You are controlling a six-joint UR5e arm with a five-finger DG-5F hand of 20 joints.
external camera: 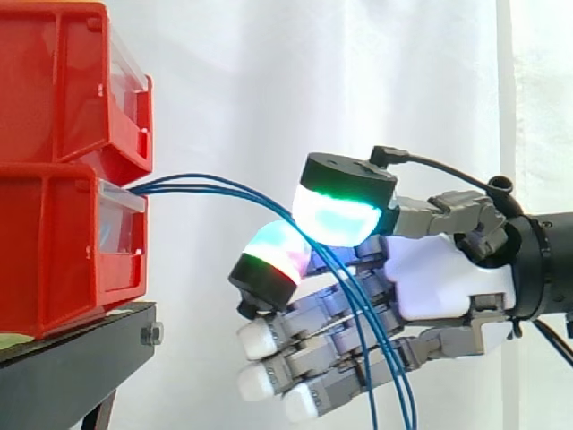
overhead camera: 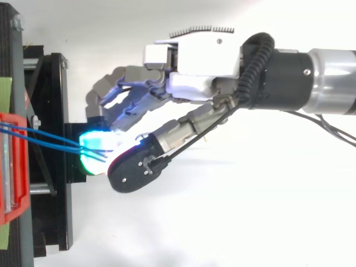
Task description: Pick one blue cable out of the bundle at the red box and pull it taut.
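Observation:
Several thin blue cables (external camera: 206, 184) leave the gap between two stacked red bins (external camera: 54, 251) and arc right, then drop past the hand (external camera: 439, 278). The hand reaches in from the right, level with the lower bin. Its thumb pad glows green and cyan above, and a finger pad (external camera: 273, 251) glows red and green below. The two pads meet around the cables where they bend down. The other fingers curl beneath, white-tipped. From above, the cables (overhead camera: 44, 139) run from the red bin (overhead camera: 11, 167) into the glowing pads of the hand (overhead camera: 194, 83).
The bins rest on a black stand (external camera: 72, 358) whose frame (overhead camera: 50, 111) juts toward the hand. A white curtain hangs behind. Below the hand the cables hang slack toward the bottom edge.

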